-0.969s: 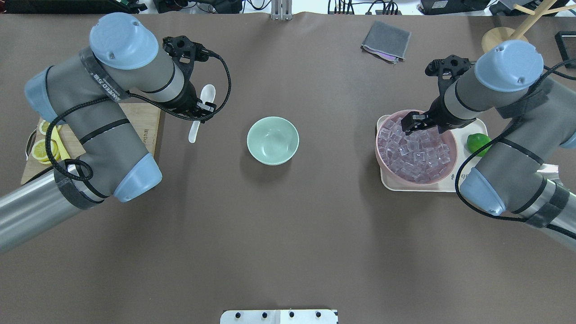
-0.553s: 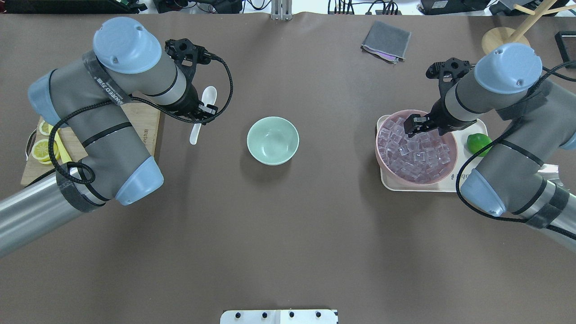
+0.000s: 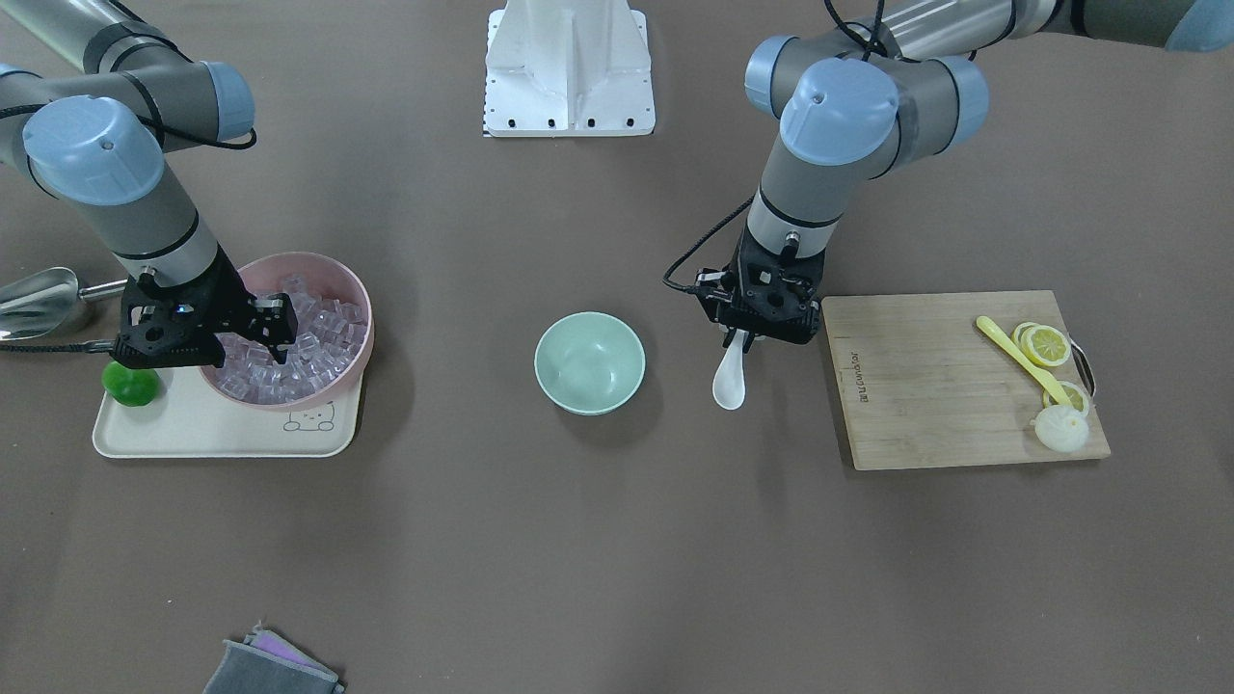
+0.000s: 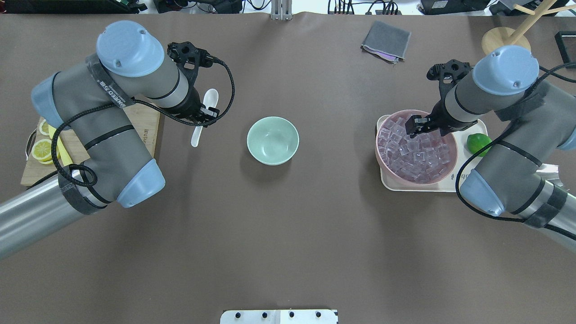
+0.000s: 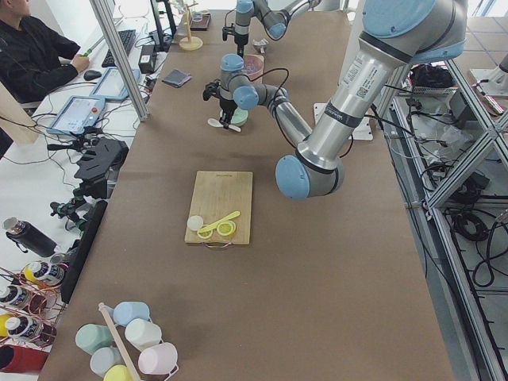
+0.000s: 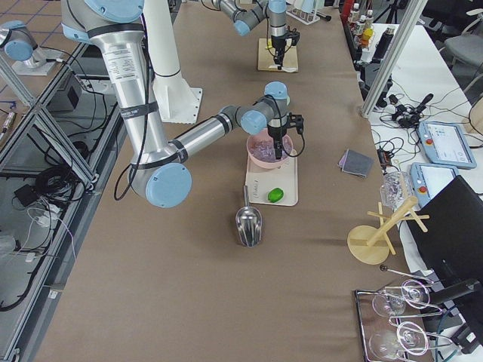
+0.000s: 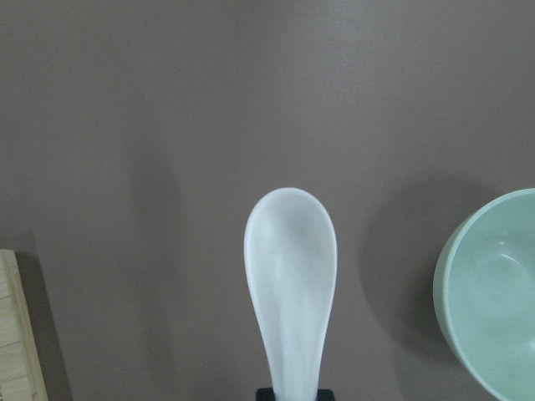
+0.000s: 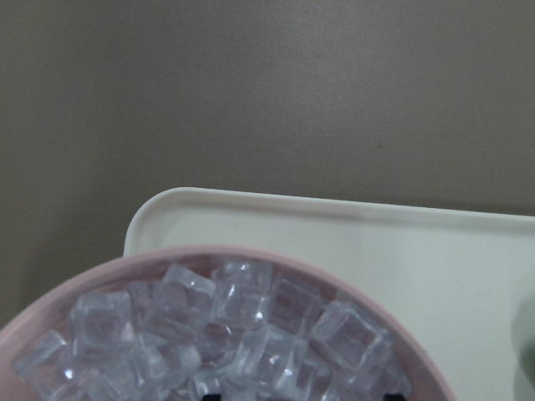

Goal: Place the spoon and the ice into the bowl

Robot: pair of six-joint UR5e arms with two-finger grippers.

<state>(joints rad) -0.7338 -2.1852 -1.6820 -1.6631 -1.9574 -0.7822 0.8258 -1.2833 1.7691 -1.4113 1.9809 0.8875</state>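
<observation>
Left gripper (image 4: 202,113) pinching small glossy white soup spoon (image 7: 291,276) by its handle, near matte mint-green bowl (image 4: 272,140) mid-tabletop. Right gripper (image 4: 415,126) over clear ice cubes (image 8: 263,351) in pink bowl (image 8: 251,252), right edge; it's open, still empty; I can't tell whether it's closing. Print on wooden board (image 3: 925,386) unreadable.

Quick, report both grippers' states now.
Left gripper: closed on the small glossy white soup spoon, by its handle.
Right gripper: over the round pink bowl of clear ice cubes; open, still empty; whether it's closing cannot be told.

The near left arm (image 5: 349,87) reaches to the spoon (image 5: 214,125) beside the bowl (image 5: 240,119).
</observation>
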